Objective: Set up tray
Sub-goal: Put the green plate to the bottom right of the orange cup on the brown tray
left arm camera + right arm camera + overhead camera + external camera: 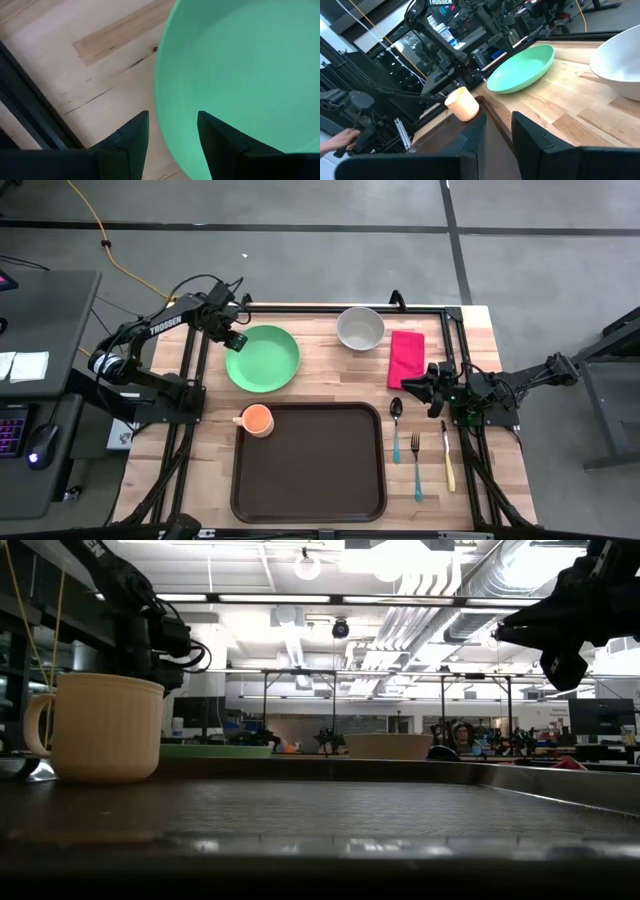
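Low view: most of the table hidden behind the tray (560,798) rim; the cutlery can't be made out there. Left wrist view cuts the green plate (240,75) off on three sides.

Tray (308,462): big dark brown rectangle, rounded corners, raised rim, wider than the plate. Sits at the worktop's (320,385) near edge, about mid-width. Orange cup (256,420) stands on its far-left corner.

Left gripper (237,338) is at the plate's left rim, fingers (131,135) apart w/ the rim between them; can't tell if they touch it. Right gripper (412,387) hangs near the worktop's right edge, just beside the red napkin (405,357), fingers narrow w/ a gap, holding nothing.
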Motion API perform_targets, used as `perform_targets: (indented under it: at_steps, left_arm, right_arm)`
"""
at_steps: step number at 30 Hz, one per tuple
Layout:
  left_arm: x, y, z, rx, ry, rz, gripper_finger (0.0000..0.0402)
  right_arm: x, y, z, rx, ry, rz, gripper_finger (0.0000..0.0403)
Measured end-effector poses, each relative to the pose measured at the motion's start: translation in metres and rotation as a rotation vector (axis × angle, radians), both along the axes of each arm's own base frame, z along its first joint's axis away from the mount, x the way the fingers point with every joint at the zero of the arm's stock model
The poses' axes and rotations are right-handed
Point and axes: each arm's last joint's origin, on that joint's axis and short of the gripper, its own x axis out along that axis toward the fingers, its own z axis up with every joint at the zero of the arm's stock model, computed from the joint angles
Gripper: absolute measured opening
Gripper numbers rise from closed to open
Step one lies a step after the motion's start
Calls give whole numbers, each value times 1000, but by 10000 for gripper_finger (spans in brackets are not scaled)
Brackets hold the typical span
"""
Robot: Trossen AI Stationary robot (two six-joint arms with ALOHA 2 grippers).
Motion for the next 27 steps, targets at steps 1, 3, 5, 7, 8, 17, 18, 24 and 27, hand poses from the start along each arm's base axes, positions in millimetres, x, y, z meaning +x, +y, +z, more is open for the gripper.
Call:
perform_targets:
  at_steps: [1,3,5,7,8,17,18,24,27]
  left_arm:
    - [0,0,0,0,0,0,200]
    - [0,1,-2,-6,5,-7,200]
    - [1,2,-5,-20,15,-14,200]
    - [2,4,-10,-38,26,-15,200]
    - [3,5,-12,-47,31,-15,200]
    - [6,10,-24,-72,59,-14,200]
    - [6,10,-24,-73,62,-13,200]
    - [6,10,-24,-72,66,-13,200]
    - [6,11,-24,-72,66,-13,200]
  right_arm:
    - [0,0,0,0,0,1,67]
    - [0,0,0,-1,0,0,67]
    - [0,0,0,-1,0,0,67]
    - [0,0,0,-1,0,0,67]
    - [0,0,0,-1,0,0,67]
    - [0,0,0,0,0,0,67]
    - [0,0,0,0,0,0,67]
    - [0,0,0,-2,0,0,67]
    - [0,0,0,-2,0,0,67]
